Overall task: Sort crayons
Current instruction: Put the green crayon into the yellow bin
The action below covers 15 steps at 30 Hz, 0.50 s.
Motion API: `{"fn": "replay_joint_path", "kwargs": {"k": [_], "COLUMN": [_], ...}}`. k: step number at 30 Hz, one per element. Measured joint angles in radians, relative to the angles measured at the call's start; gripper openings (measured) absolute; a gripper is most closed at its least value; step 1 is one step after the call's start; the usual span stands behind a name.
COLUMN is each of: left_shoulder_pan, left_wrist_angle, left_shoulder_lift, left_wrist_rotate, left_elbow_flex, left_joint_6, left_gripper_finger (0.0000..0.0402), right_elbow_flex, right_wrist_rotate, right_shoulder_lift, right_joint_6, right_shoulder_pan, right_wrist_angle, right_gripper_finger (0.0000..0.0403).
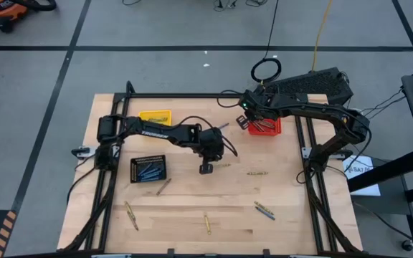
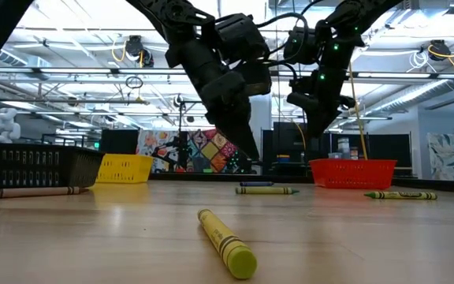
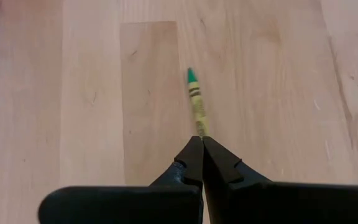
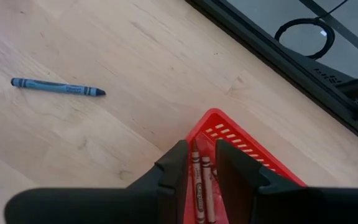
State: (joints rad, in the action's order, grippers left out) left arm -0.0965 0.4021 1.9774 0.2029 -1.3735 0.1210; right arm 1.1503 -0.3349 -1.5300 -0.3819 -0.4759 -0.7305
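In red basket [image 4: 229, 134]: red crayons [image 4: 199, 180]; right pincer [image 4: 204, 165] half-open above, empty; left pincer [image 3: 202, 163] shut, empty.

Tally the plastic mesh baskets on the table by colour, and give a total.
Yellow plastic mesh basket: 1
Black plastic mesh basket: 1
Red plastic mesh basket: 1
Total: 3
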Motion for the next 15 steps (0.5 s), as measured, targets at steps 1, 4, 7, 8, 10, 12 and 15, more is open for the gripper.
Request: {"fn": "replay_joint_path", "kwargs": {"k": [1,4,7,8,10,12,15], "left_shoulder_pan": [0.0,0.0,0.0,0.0,0.0,-0.001,-0.006], "left_wrist_angle": [0.002,0.001,-0.008,-0.018,-0.036,-0.055,-0.105], "left_shoulder_lift": [0.0,0.0,0.0,0.0,0.0,0.0,0.0], "left_wrist_rotate": [0.0,-0.001,-0.001,-0.001,-0.001,-0.001,-0.001], "left_elbow_flex": [0.0,0.0,0.0,0.0,0.0,0.0,0.0], "left_joint_6": [0.008,0.014,0.016,0.016,0.015,0.016,0.015], "left_gripper_finger": [0.0,0.0,0.0,0.0,0.0,0.0,0.0], "right_elbow_flex": [0.0,0.0,0.0,0.0,0.0,0.0,0.0], "right_wrist_rotate": [0.001,0.002,0.003,0.004,0.004,0.004,0.004], "right_shoulder_lift": [0.0,0.0,0.0,0.0,0.0,0.0,0.0], "right_joint_6": [0.0,0.0,0.0,0.0,0.0,0.0,0.001], "right_shoulder_pan": [0.0,0.0,0.0,0.0,0.0,0.0,0.0], "right_wrist_angle": [-0.001,0.0,0.001,0.004,0.013,0.021,0.034], "right_gripper_finger": [0.0068,0.0068,0.0068,0.0068,0.0068,0.0068,0.0068]}}
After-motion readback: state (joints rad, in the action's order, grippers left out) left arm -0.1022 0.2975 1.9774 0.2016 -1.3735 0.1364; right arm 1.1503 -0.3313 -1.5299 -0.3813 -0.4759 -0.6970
